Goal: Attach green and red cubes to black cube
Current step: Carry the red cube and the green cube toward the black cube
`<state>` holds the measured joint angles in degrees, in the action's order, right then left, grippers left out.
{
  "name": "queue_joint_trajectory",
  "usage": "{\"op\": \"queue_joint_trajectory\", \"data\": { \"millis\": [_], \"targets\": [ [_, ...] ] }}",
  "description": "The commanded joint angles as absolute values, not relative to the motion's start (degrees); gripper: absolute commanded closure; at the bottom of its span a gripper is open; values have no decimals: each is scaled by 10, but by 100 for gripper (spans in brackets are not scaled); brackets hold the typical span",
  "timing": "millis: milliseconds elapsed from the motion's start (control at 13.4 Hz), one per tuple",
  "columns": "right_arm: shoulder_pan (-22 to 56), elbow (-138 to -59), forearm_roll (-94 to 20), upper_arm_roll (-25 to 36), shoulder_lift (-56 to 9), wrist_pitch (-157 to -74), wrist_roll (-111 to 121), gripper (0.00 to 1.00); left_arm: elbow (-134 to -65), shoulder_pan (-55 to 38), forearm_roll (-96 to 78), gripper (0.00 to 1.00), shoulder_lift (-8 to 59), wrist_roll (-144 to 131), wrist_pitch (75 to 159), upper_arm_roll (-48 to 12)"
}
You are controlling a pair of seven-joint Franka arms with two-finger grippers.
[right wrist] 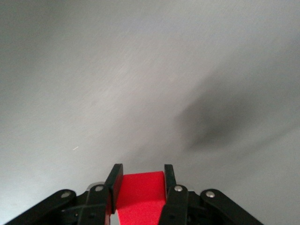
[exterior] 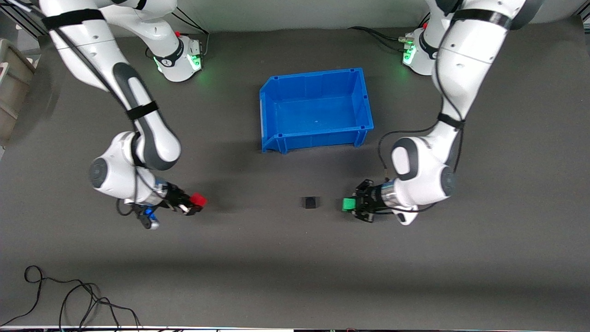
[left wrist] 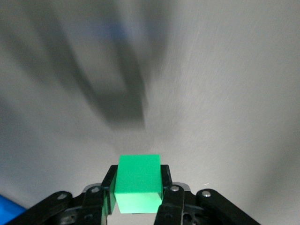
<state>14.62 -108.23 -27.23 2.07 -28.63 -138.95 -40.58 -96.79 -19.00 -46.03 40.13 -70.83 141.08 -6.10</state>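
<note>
The black cube (exterior: 311,202) sits on the dark table mat, nearer the front camera than the blue bin. My left gripper (exterior: 351,205) is shut on the green cube (exterior: 348,204), held beside the black cube toward the left arm's end; the green cube also shows in the left wrist view (left wrist: 138,180) between the fingers (left wrist: 167,180). My right gripper (exterior: 196,203) is shut on the red cube (exterior: 198,199), well apart from the black cube toward the right arm's end. In the right wrist view the red cube (right wrist: 139,194) sits between the fingers (right wrist: 114,185). The black cube is out of both wrist views.
An empty blue bin (exterior: 276,92) stands at the table's middle, farther from the front camera than the black cube. Loose black cables (exterior: 69,299) lie at the front edge toward the right arm's end. A grey crate (exterior: 11,87) stands off the table's edge.
</note>
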Motion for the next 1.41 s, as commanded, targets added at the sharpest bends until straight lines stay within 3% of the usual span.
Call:
{"op": "queue_joint_trajectory", "data": {
  "millis": [0,223,819,1117,1340],
  "targets": [
    [172,-1047,-263,27,-301,-1381,-537,100,-947,-227,-468,92,428,-736,1446,-49],
    [209,-1007,-191,27,-322,-1366,-712,100,-937,-249,-468,92,441,-760,1461,-49],
    [250,-765,-106,25,-453,-1165,-995,100,-892,-280,-468,92,474,-825,1477,-49],
    [287,-735,-105,25,-482,-1161,-1088,100,-889,-290,-467,91,474,-842,1486,-49],
    [301,-701,-108,23,-511,-1172,-1149,100,-889,-305,-468,83,475,-847,1487,-49]
  ]
}}
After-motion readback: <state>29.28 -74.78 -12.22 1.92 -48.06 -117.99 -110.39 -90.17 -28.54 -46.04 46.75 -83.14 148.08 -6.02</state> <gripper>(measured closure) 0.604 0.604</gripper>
